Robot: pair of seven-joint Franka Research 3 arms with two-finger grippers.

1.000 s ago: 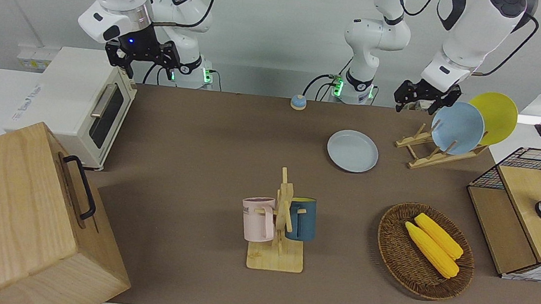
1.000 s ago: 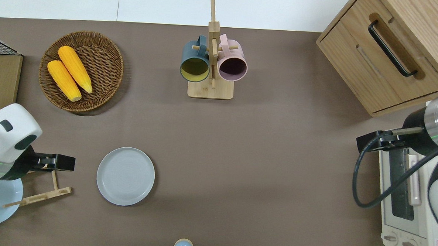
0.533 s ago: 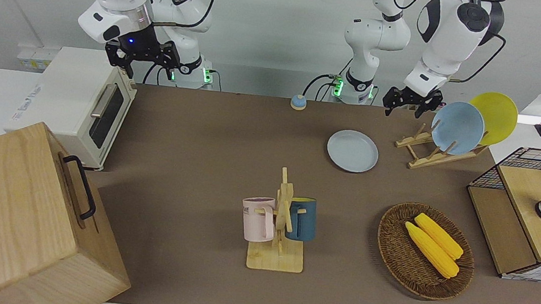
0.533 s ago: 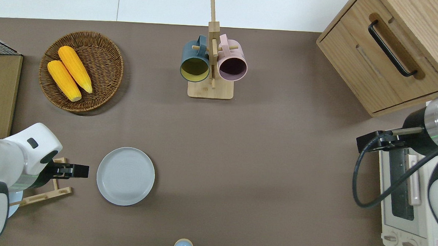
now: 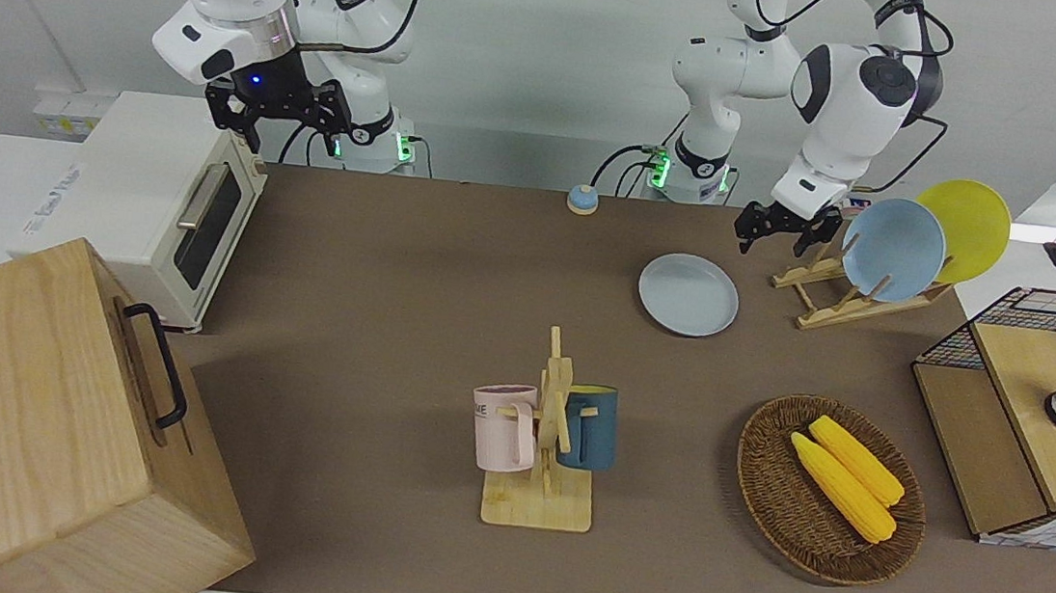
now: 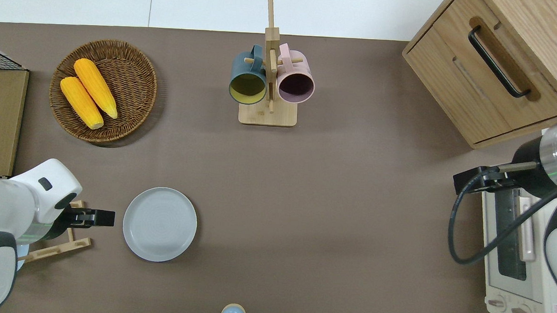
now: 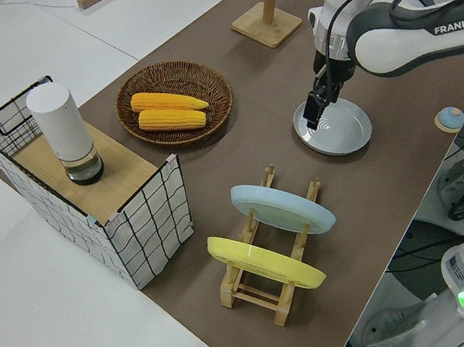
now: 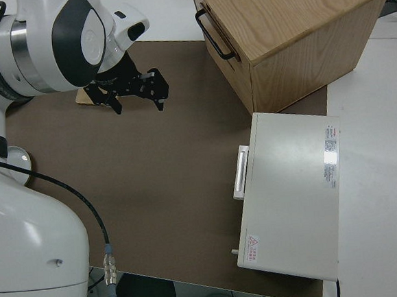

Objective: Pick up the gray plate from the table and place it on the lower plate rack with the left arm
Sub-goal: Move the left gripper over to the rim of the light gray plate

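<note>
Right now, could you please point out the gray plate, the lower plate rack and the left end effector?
gray plate (image 6: pixel 160 224), overhead view, plate centre.
lower plate rack (image 5: pixel 834 313), front view, bare rail.
left end effector (image 6: pixel 108 218), overhead view, between fingertips.

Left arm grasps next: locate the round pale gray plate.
The round pale gray plate lies flat on the brown table, beside the light-wood plate rack, toward the left arm's end.

A robotics lab staged as a mock kitchen. Two white arms are bolted at one long edge of a brown-covered table (image 5: pixel 416 257) with bare white walls around, loose cables and green status lights at their bases. Kitchen props sit around it: a toaster oven (image 5: pixel 159 203) and a wooden cabinet (image 5: pixel 41 424) at one end, a wire-sided box (image 5: pixel 1030 413) at the other, a mug stand (image 5: pixel 549 434) near the opposite long edge.
</note>
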